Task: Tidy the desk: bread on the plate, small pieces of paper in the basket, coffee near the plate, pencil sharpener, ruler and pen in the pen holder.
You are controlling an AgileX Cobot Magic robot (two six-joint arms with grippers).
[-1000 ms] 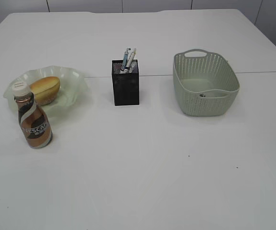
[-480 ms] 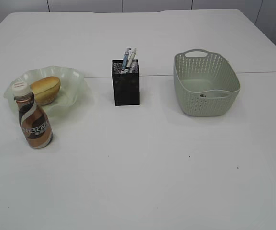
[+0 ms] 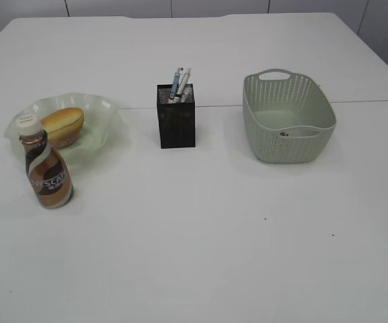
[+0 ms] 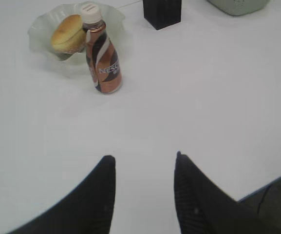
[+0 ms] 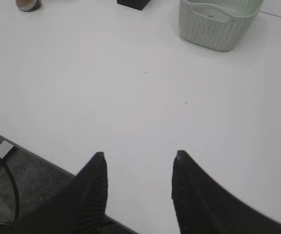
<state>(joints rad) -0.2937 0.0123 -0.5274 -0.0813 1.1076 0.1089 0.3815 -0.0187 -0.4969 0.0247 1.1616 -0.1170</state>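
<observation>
Both grippers parted and empty, everything well ahead of them.
From the left gripper point(image 4: 144, 163), the brown white-capped coffee bottle point(image 4: 103, 53) stands upright ahead-left, just before the ruffled green glass plate point(image 4: 40, 34); the right gripper point(image 5: 140, 161) has the grey-green woven basket point(image 5: 217, 22) far ahead-right.

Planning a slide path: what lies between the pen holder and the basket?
Nothing: bare desk separates pen holder and basket, seen in the exterior view.
</observation>
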